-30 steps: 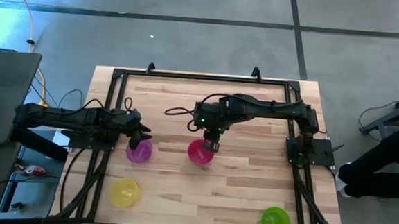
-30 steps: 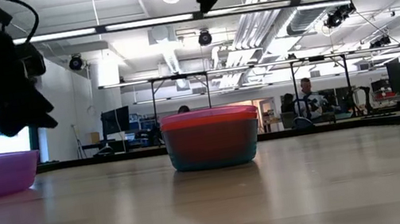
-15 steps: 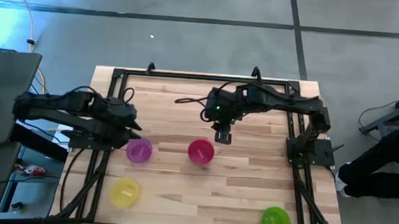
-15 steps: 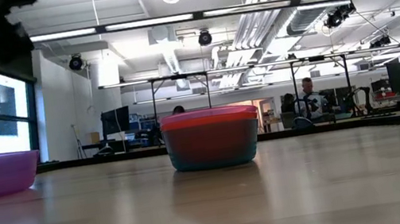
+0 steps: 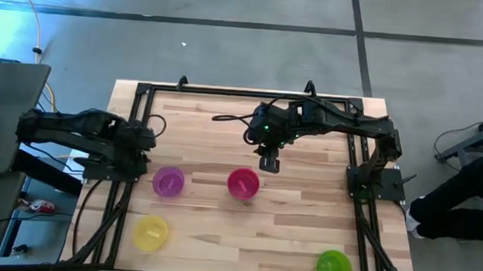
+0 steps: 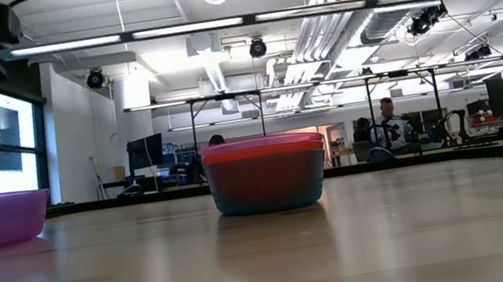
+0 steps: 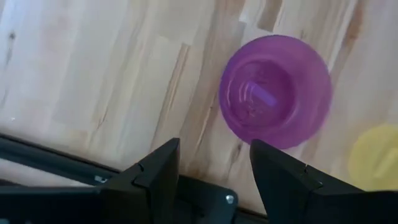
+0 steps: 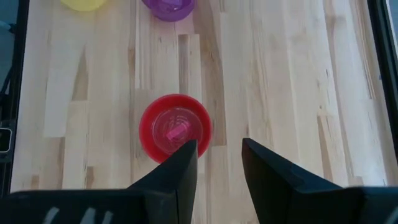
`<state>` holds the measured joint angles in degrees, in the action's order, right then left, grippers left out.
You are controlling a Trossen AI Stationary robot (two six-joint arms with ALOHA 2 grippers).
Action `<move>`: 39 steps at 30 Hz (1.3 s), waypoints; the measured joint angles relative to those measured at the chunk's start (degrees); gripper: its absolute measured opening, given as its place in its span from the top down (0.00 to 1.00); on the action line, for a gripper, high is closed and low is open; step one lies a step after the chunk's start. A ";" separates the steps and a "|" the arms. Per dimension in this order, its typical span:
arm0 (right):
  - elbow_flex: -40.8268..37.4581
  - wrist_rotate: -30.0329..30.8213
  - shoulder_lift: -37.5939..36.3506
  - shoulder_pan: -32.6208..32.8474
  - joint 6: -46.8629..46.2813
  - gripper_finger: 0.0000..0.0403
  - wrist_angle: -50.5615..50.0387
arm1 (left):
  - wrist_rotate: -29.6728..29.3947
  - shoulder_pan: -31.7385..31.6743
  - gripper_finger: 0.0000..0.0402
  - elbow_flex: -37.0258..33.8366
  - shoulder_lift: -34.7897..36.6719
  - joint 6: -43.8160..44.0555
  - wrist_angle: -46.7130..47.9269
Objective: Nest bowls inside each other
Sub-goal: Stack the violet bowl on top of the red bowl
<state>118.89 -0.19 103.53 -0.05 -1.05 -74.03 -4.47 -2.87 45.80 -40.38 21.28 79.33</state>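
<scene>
**Q:** Right gripper (image 5: 269, 164) — how does it stand, and where?

**A:** Empty, its fingers parted with a bare gap between them. It hangs above the table (image 5: 303, 232), just behind the red stack (image 5: 243, 183) at mid-table. The left gripper (image 7: 211, 177), likewise empty and about half open, waits at the table's left edge near the purple bowl (image 5: 168, 181).

**Q:** What sits inside what?

**A:** Seen from table height, the middle stack (image 6: 266, 172) shows a red rim above a teal base, so at least two bowls are nested; from above, a pink inside suggests a third. The purple bowl, the yellow bowl (image 5: 151, 232) and the green bowl (image 5: 333, 267) each stand alone and hold nothing.

**Q:** How is the next step done well?

**A:** Probably a single bowl goes into the stack. Grip it by the rim, lift clear, centre it above the stack, lower it level and let go only once it seats. The green bowl, at the near right corner, is well apart from the rest.
</scene>
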 joint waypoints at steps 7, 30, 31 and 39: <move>0.00 0.00 0.00 0.00 -0.14 0.70 -0.01 | 0.76 -0.29 0.54 -2.66 -6.00 -1.33 -6.33; -0.02 -0.02 0.02 0.91 -0.05 0.70 -0.50 | 2.91 -0.94 0.54 -2.66 -24.23 -9.26 -19.97; -0.02 -0.04 0.02 1.13 -0.03 0.70 -0.50 | 2.91 -0.94 0.54 -2.66 -24.94 -9.48 -20.09; -0.04 -1.11 -0.30 3.20 -0.09 0.70 -0.57 | 2.74 -0.94 0.54 -2.66 -30.55 -12.67 -20.76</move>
<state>118.85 -1.29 103.23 3.14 -1.14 -74.60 -1.73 -3.81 43.13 -70.93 8.60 58.57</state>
